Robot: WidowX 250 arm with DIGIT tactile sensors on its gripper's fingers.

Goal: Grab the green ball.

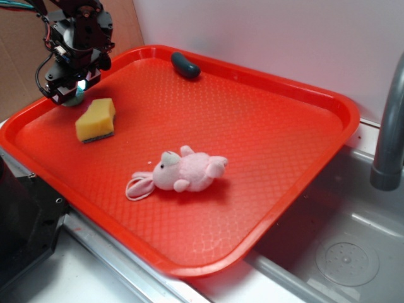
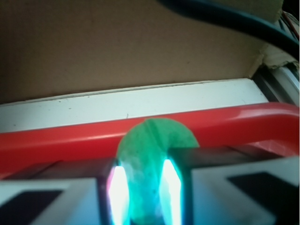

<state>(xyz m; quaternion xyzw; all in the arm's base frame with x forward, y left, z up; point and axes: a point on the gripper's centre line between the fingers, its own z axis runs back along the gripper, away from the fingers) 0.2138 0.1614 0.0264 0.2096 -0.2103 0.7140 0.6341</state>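
Hand [image 1: 71, 95] is down at the middle of the red tray's left edge, fingers [image 2: 225, 187] closed in on the green ball [image 2: 152, 164] w/ the ball pinched right btwn them. Wrist cam shows it wedged in the gap, tray rim just behind. From the exterior cam only a sliver of the ball peeks out under the hand, just beside the yellow sponge [image 1: 96, 119]. Dark green pickle-looking thing [image 1: 185, 65] sits at the tray's back edge, well apart. Pink plush bunny [image 1: 183, 172] lies near the middle. Tray rests partly over a sink [image 1: 353, 252], faucet [image 1: 390, 126] on the right.
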